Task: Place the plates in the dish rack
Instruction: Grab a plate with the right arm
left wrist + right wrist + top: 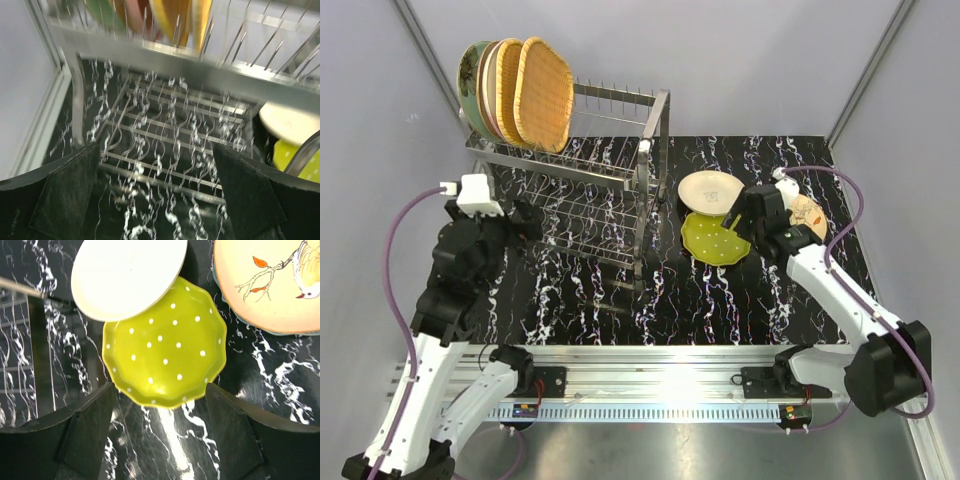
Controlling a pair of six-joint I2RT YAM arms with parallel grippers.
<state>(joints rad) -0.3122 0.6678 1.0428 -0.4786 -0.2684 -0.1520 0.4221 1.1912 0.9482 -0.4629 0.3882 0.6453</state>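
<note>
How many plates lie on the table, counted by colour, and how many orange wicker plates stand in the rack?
Cream plate: 1
Lime plate with white dots: 1
Peach plate with a bird picture: 1
Orange wicker plates in the dish rack: 2
Total: 5

Glossy lime plate [165,350], shiny metal dish rack [643,190], apparently wicker plates [545,92].
</note>
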